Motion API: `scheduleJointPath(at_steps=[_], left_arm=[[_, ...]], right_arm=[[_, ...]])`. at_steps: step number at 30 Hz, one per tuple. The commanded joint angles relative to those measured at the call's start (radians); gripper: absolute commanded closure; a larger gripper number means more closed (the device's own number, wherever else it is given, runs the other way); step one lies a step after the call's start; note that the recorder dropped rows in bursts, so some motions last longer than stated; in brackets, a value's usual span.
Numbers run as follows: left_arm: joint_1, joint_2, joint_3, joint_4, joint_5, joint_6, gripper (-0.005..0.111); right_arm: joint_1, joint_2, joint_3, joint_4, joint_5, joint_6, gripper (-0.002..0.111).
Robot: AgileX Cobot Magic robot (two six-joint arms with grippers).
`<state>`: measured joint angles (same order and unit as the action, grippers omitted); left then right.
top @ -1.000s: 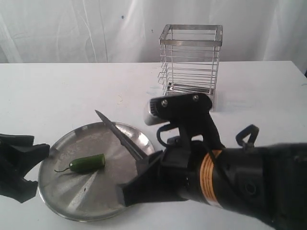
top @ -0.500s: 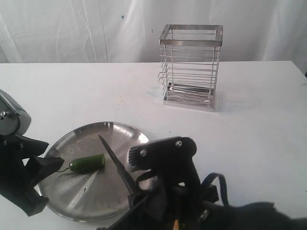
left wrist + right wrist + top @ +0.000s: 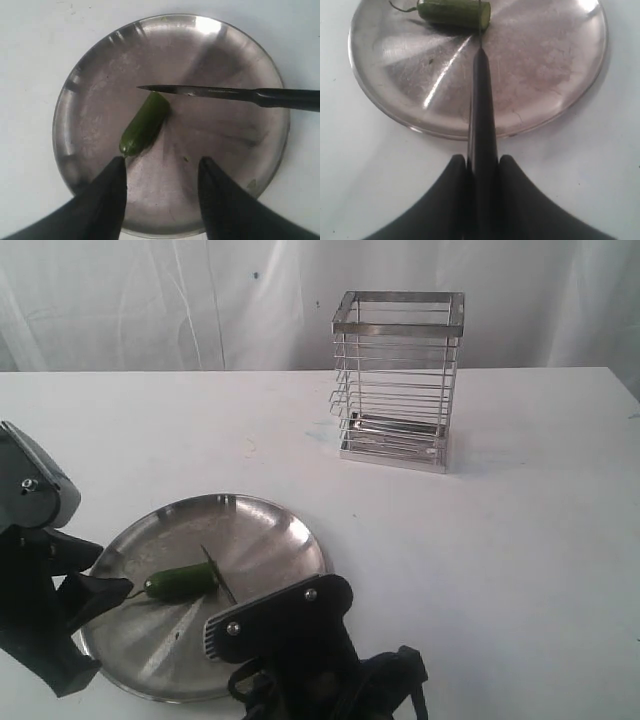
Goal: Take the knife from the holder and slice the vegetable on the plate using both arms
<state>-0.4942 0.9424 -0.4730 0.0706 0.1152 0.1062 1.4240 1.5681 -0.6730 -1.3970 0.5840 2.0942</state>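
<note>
The right gripper (image 3: pixel 481 167) is clamped on the knife (image 3: pixel 481 115) handle, holding the blade out over the plate (image 3: pixel 270 530), edge down. In the right wrist view the blade lines up with the blunt end of the pepper (image 3: pixel 454 12), just at or above it; whether it touches cannot be told. The left gripper (image 3: pixel 160 175) hangs with its fingers (image 3: pixel 112 182) spread apart, empty, near the pepper's stem end at the plate's near-left rim. It does not grip the pepper.

The pepper lies on its side toward the left of the plate, in one piece, with no loose slices visible. The holder (image 3: pixel 397 380) stands well apart at the back of the table (image 3: pixel 520 540), with no knife in it.

Judged from this, fetching the knife is done. What seems left is steadying the pepper with the left gripper and making the cuts; slicing looks about to begin
</note>
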Motion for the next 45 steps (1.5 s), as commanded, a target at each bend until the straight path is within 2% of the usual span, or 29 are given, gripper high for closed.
scheduleJointPath(at_steps=[1,9,13,17,25,28,30,32,35,37,45], left_arm=[[-0.007,0.000,-0.005,-0.002,0.013,0.000,0.057],[-0.007,0.090,-0.005,0.080,-0.037,0.071,0.057],[-0.007,0.259,-0.015,0.080,-0.089,0.139,0.057],[-0.007,0.418,-0.124,0.080,-0.107,0.246,0.057],[-0.003,0.624,-0.360,0.112,0.151,0.319,0.057],[0.052,0.684,-0.458,0.105,0.320,0.317,0.057],[0.084,0.695,-0.489,0.079,0.366,0.350,0.057],[0.111,0.693,-0.497,-0.028,0.367,0.445,0.057],[0.123,0.693,-0.493,-0.187,0.363,0.623,0.057],[0.123,0.696,-0.489,-0.242,0.349,0.698,0.057],[0.123,0.764,-0.487,-0.263,0.338,0.732,0.057]], right_arm=[[0.002,-0.001,-0.022,-0.056,0.028,0.008,0.108],[0.000,-0.003,-0.023,-0.051,0.098,0.008,0.108],[0.000,-0.021,-0.023,-0.031,0.092,0.008,0.108],[0.000,-0.086,-0.023,-0.052,0.106,0.008,0.108],[0.000,-0.209,-0.023,-0.103,-0.006,-0.008,0.108],[0.000,-0.233,-0.023,-0.105,-0.006,-0.020,0.108],[0.000,-0.240,-0.023,-0.105,0.010,-0.031,0.108],[0.000,-0.242,-0.021,-0.103,0.039,-0.033,0.108],[-0.002,-0.240,-0.009,-0.100,0.101,-0.033,0.108],[-0.014,-0.240,0.008,-0.088,0.108,-0.033,0.108],[-0.039,-0.240,0.034,-0.078,0.084,-0.031,0.108]])
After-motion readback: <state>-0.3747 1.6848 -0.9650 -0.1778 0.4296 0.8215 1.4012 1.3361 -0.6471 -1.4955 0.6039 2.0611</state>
